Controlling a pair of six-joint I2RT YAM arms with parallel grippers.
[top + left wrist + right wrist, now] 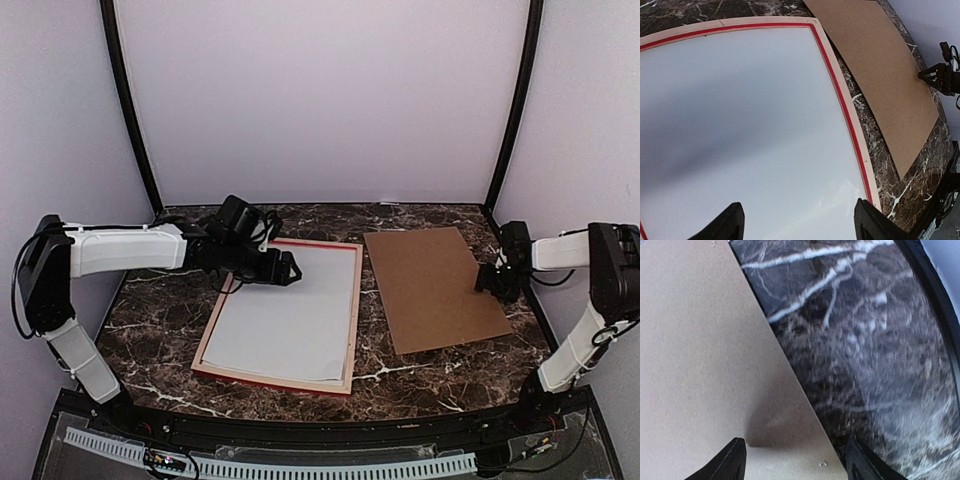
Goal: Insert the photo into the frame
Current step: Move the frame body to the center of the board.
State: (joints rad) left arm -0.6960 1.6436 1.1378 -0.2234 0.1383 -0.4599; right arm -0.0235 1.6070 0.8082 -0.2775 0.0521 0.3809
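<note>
The frame point(353, 310) lies flat on the table with its pale wood back up and a thin red line along its inner edge point(840, 85). A plain white sheet point(285, 325) fills its opening point(740, 125). No printed face of the photo shows; I cannot tell whether this sheet is its back. My left gripper point(287, 268) hangs open well above the sheet's middle, with nothing between its fingers. My right gripper point(490, 280) is open over the right edge of the brown backing board point(795, 462), one finger above the board and one above the table.
The brown backing board point(435, 285) lies flat to the right of the frame point(880, 60) point(700, 340). The dark marble table point(150, 330) ends at a black rim on the right point(945, 315). Pale walls close in the back and sides.
</note>
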